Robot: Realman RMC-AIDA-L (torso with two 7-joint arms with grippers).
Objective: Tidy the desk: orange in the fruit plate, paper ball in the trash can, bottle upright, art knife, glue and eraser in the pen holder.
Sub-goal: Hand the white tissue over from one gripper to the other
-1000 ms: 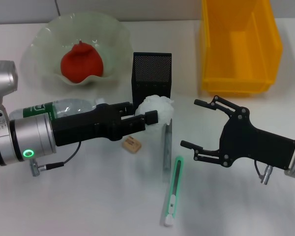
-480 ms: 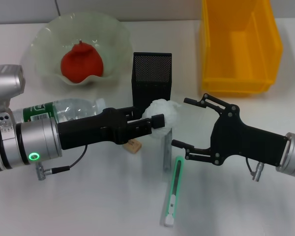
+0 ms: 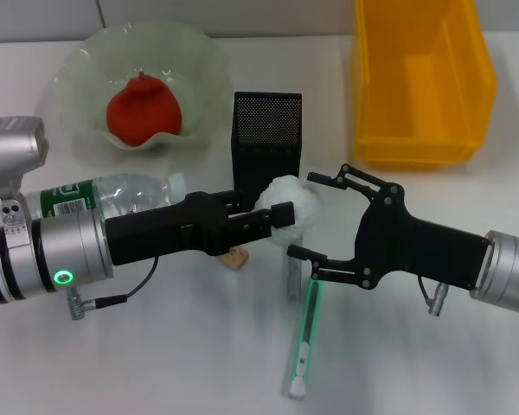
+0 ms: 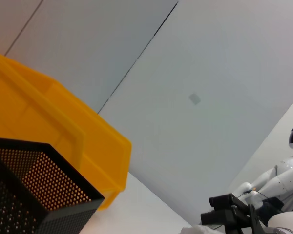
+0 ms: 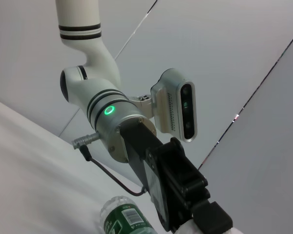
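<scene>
Left gripper (image 3: 281, 213) is clamped on the paper ball (image 3: 292, 201), holding it raised in front of the pen holder (image 3: 266, 130). Right gripper (image 3: 322, 216) stands wide open, fingers bracketing the ball without evident contact, though the overlap hinders certainty; this appears to be a handover, since the yellow trash can (image 3: 419, 82) lies on the right arm's side. Art knife (image 3: 304, 335) remains on the desk (image 3: 156, 354).

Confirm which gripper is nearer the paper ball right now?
Left. The left gripper is shut on the paper ball, holding it above the desk in front of the pen holder. The right gripper is open just beside the ball, fingers spread toward it.
</scene>
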